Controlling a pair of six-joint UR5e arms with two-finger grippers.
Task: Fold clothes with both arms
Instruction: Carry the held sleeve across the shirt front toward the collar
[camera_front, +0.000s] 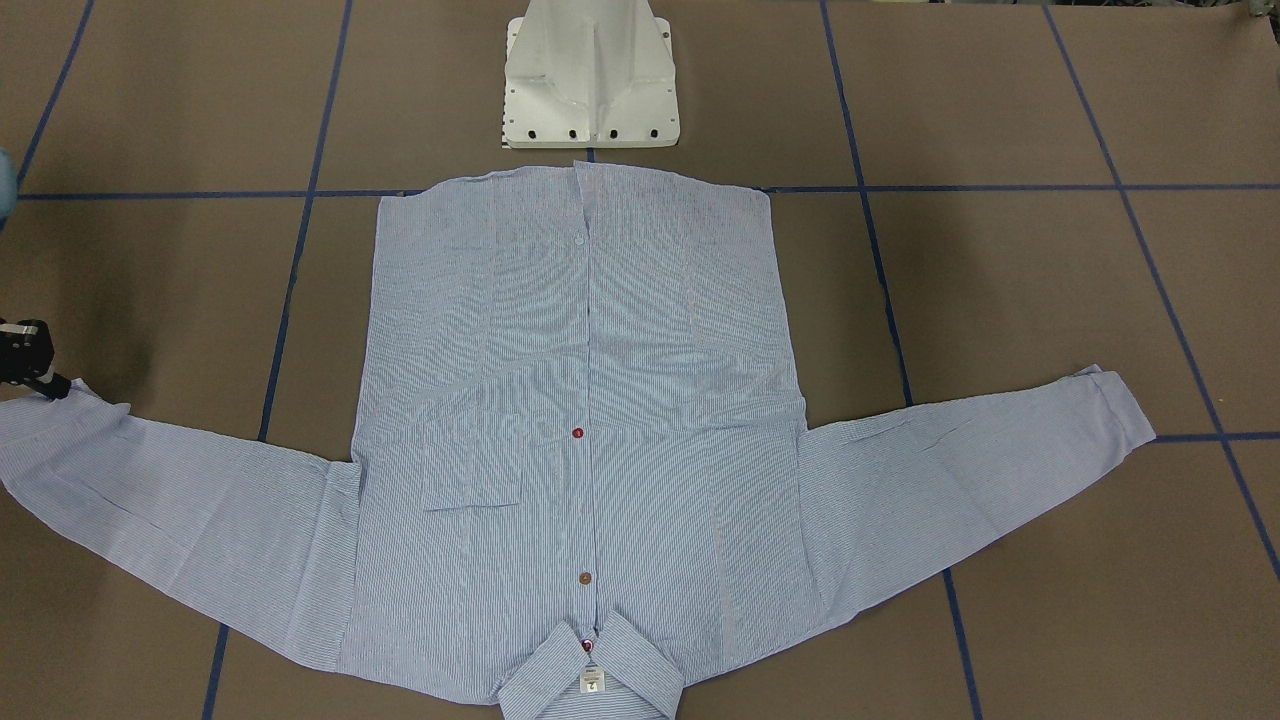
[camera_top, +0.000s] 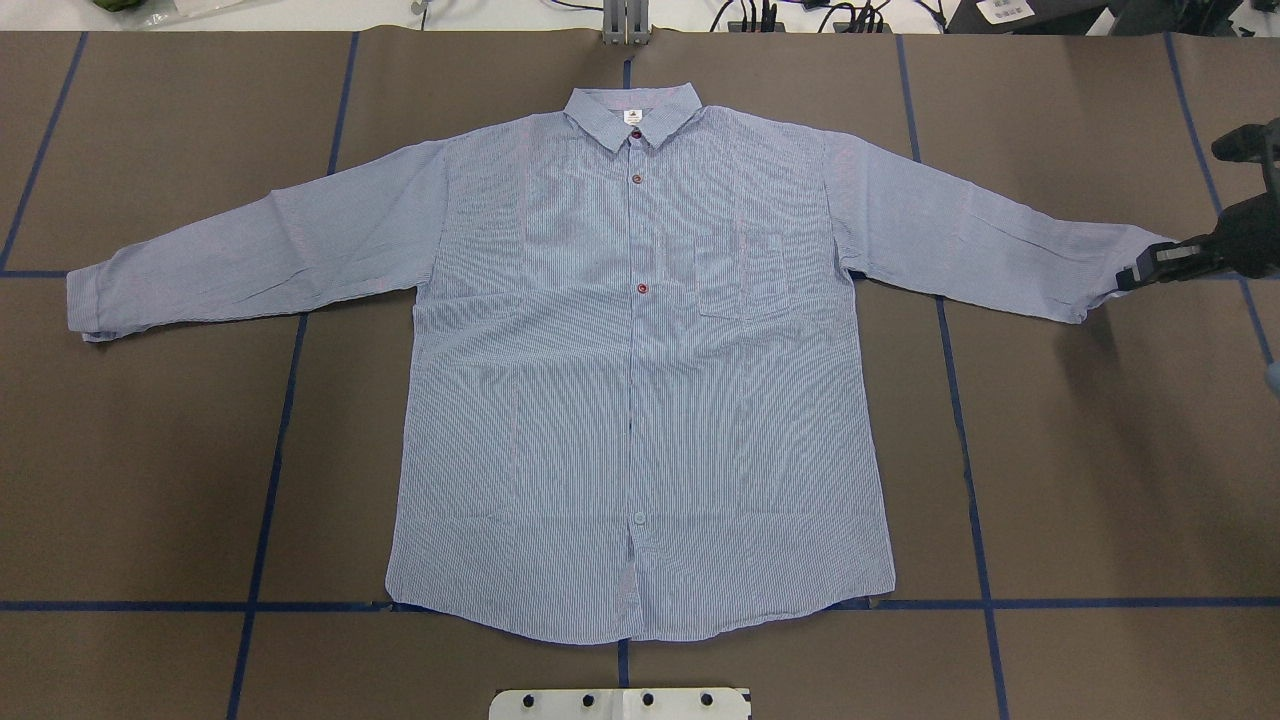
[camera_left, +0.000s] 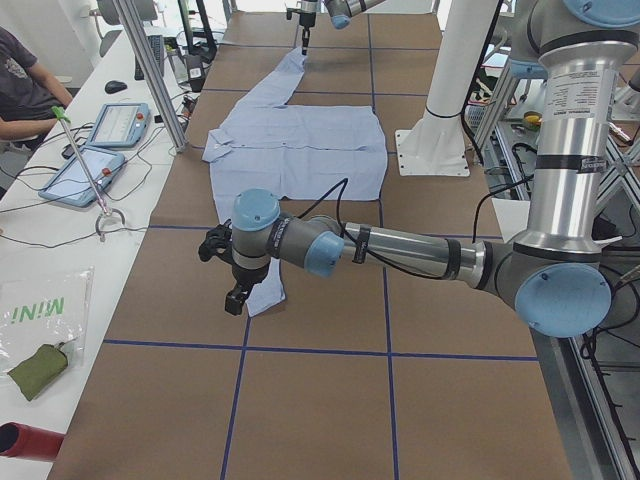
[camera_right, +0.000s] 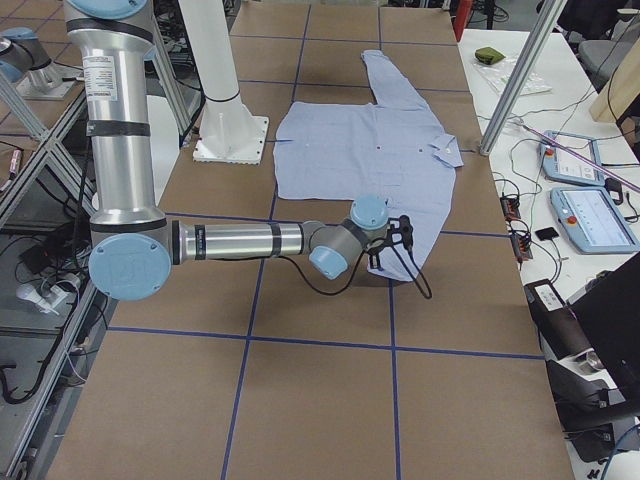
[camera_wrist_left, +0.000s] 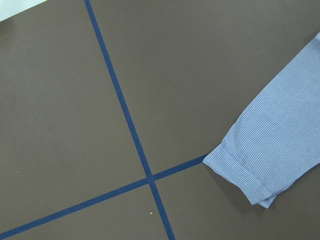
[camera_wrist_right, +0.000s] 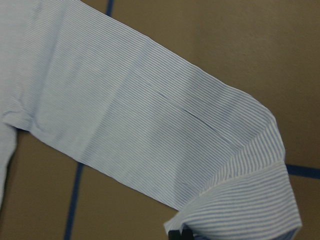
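Shirt (camera_top: 640, 420) on brown tbl (camera_top: 1100, 450), blue tape (camera_top: 1100, 603)

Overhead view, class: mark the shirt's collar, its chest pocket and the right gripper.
collar (camera_top: 598, 113): overhead view, on one flap.
chest pocket (camera_top: 742, 275): overhead view, the pocket's middle.
right gripper (camera_top: 1132, 274): overhead view, between its jaws' tips.

brown table (camera_top: 1100, 450) w/ blue tape grid (camera_top: 1100, 603); white pedestal (camera_front: 590, 80).

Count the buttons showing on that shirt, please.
4 on the shirt: collar button, brown button below it, red mid-chest button, pale button near the hem. Others may be hidden.
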